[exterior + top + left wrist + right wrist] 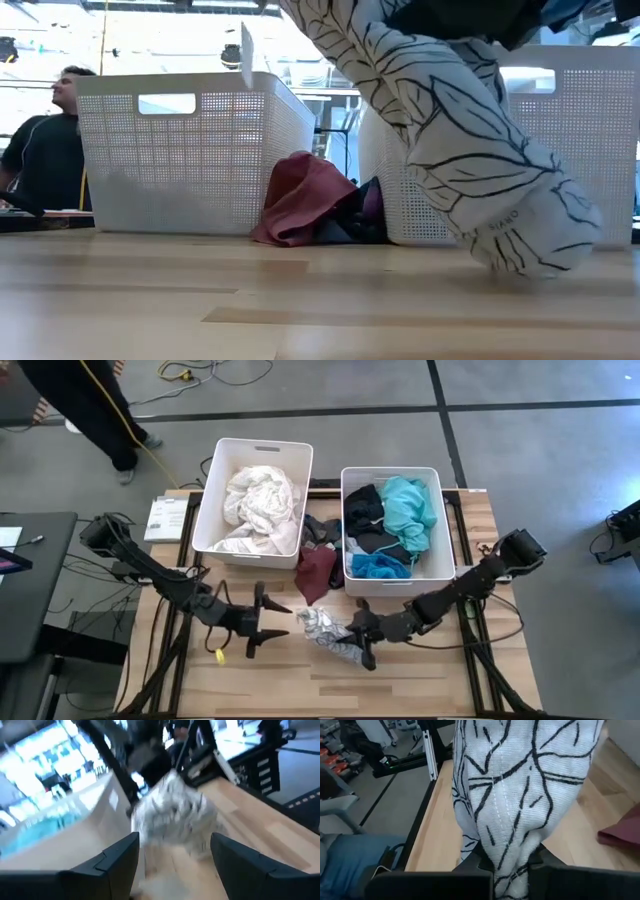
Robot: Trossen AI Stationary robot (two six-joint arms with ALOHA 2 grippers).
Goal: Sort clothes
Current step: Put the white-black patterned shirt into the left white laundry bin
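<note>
A white garment with black leaf lines (325, 632) sits at the table's middle front, with my right gripper (357, 636) shut on it. My left gripper (283, 621) stands open just left of it, its fingers pointing at it and touching nothing; the left wrist view shows the garment (172, 815) ahead of the open fingers. A maroon garment (315, 572) lies on the table between the two white bins, with a dark one (322, 530) behind it. White clothes (258, 500) fill the left bin (213, 480). Teal, black and blue clothes (392, 520) fill the right bin (441, 510). My right gripper pinches a bunched part of the patterned garment (512, 854) between its two fingers; several layers seem gathered there. The fingers come from the table's right, slanting a little down. The garment hangs from the hold, and its rounded lower end (530, 245) rests on the table.
A small yellow thing (220, 655) hangs from my left arm's cable, near the gripper. A booklet (165, 515) lies left of the left bin. A person (95, 410) walks beyond the table's far left corner; the low view shows the same person (55, 150) past the left bin.
</note>
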